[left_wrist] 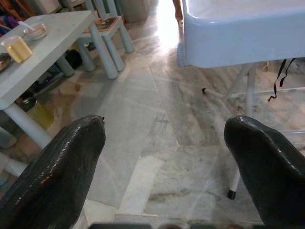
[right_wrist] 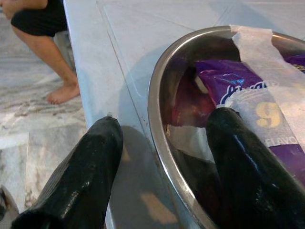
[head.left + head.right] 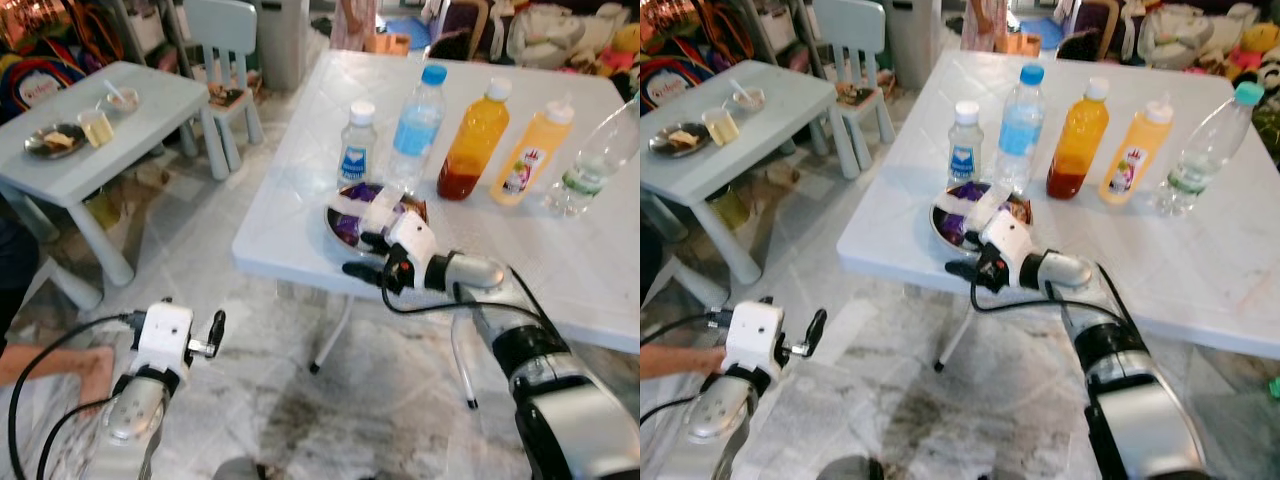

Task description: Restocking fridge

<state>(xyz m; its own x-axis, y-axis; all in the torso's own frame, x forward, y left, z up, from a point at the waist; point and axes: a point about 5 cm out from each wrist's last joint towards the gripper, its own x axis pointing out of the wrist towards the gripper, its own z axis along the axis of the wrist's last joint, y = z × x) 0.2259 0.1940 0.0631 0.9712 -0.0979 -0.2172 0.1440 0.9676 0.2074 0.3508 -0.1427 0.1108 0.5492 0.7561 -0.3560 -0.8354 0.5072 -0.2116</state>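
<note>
A metal bowl (image 3: 340, 232) holding purple snack packets (image 2: 228, 78) sits near the front edge of the white table (image 3: 560, 260). My right gripper (image 3: 362, 256) is open and straddles the bowl's rim (image 2: 158, 95), with one finger inside the bowl and the other outside over the table edge. Behind the bowl stand a small white-capped bottle (image 3: 358, 142), a blue-capped water bottle (image 3: 414, 128), an orange juice bottle (image 3: 473, 142), a yellow bottle (image 3: 532, 152) and a clear bottle (image 3: 592, 160). My left gripper (image 3: 214, 332) hangs open, low on the left above the floor.
A low grey table (image 3: 95, 135) with a dish and cups stands to the left, and a small chair (image 3: 225, 60) is behind it. A person's bare leg (image 2: 50, 50) is near the white table's side, and a bare foot shows at lower left. Marble floor (image 1: 157, 143) lies below.
</note>
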